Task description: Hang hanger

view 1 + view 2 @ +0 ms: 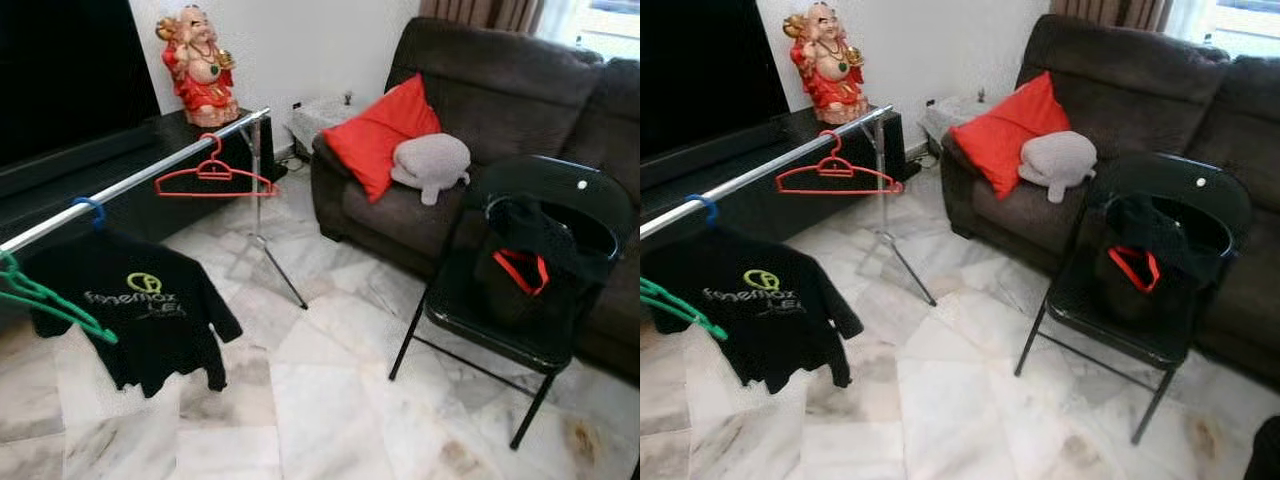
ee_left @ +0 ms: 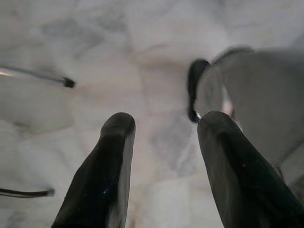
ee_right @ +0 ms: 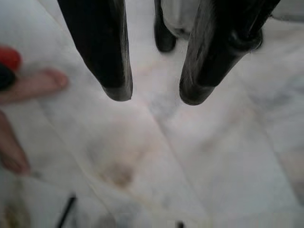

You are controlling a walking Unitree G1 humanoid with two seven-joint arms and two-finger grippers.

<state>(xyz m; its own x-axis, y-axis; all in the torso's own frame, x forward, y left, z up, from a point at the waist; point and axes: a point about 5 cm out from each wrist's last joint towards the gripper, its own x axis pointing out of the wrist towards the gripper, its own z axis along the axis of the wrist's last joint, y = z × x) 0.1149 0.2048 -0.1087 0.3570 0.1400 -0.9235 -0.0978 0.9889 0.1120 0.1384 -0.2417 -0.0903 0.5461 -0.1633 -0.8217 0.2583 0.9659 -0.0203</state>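
Hanger (red) hangs on the silver rail, near a black shirt. A black tub with a red handle is on the chair. Left end effector and right end effector hang open over the floor.

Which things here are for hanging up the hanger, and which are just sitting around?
For the job: the red hanger hooked on the clothes rail; the left gripper and right gripper, both open above the floor.

Just around: black T-shirt, green hanger, statue, sofa, red cushion, black tub with a red handle on the folding chair.
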